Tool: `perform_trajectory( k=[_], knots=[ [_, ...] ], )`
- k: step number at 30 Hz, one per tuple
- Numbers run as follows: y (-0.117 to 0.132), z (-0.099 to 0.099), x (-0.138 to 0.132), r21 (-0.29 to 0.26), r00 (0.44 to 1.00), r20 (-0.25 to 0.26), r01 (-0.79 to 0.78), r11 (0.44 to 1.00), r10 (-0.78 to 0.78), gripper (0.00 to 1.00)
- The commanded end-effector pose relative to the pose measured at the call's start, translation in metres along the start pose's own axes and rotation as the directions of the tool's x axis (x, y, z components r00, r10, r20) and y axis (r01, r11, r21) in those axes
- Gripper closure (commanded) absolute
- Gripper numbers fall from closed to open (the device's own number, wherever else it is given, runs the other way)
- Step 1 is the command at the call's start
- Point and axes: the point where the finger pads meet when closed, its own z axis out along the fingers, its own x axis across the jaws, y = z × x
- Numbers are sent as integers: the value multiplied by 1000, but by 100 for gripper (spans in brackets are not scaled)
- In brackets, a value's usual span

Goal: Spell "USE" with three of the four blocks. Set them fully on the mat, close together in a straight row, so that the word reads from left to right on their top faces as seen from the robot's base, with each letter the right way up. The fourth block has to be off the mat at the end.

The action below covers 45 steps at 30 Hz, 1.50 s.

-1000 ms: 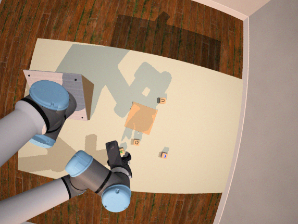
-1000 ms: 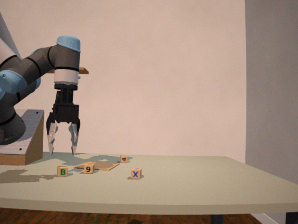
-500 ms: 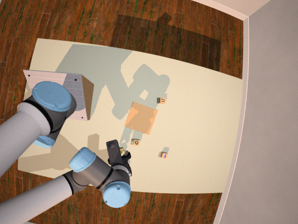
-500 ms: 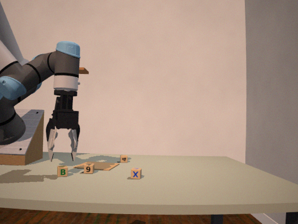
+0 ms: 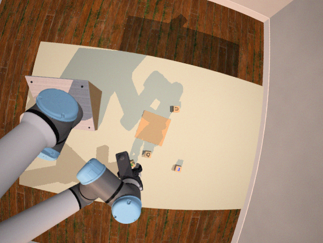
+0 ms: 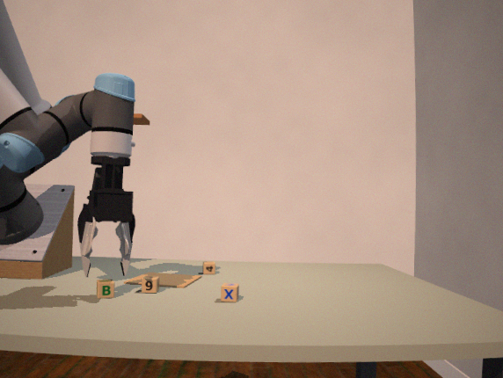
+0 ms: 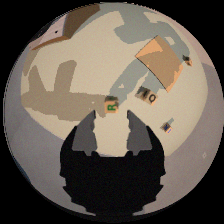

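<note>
Claw partly spread above the green-lettered block, all four blocks off the mat

Gripper: two fingers apart, medium gap, pinching nothing. Tips hang over the table, near the green-lettered block and above it, not touching. That block has a green B on the side facing the exterior view; its top letter is partly hidden from above, can't read it for sure

Orange mat: flat on table, arm shadow across it. Blocks are around it:
- U block: on table, just beside one mat corner, U on top
- 9-sided block: on table near the mat, between mat and claw in the top view, round dark character on top, exact one unclear, dark 9 on a side
- X-sided block: on table, well apart from the others, blue E-like letter on top, blue X on a side

Arm base sits on a wedge-shaped stand at the table's end, well apart from the U block

Down it comes — the gripper sinks lower toward the block with the green letter — jaws still apart!
</note>
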Motion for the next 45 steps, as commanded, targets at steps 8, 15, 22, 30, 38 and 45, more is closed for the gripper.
perform_trajectory(
  k=[8, 15, 22, 30, 38, 45],
  knots=[
    [-1, 1, 0, 1, 1000, 0, 1, 1000, -1, 60],
    [-1, 1, 0, 1, 1000, 0, 2, 1000, -2, 60],
    [-2, 1, 0, 1, 1000, 0, 2, 1000, -2, 60],
    [-2, 1, 0, 0, 1000, -1, 2, 1000, -2, 60],
    [-3, 4, -1, 3, 1000, 1, 2, 1000, -2, 60],
    [-3, 13, -1, 3, 1000, 1, 2, 1000, -2, 60]
  ],
)
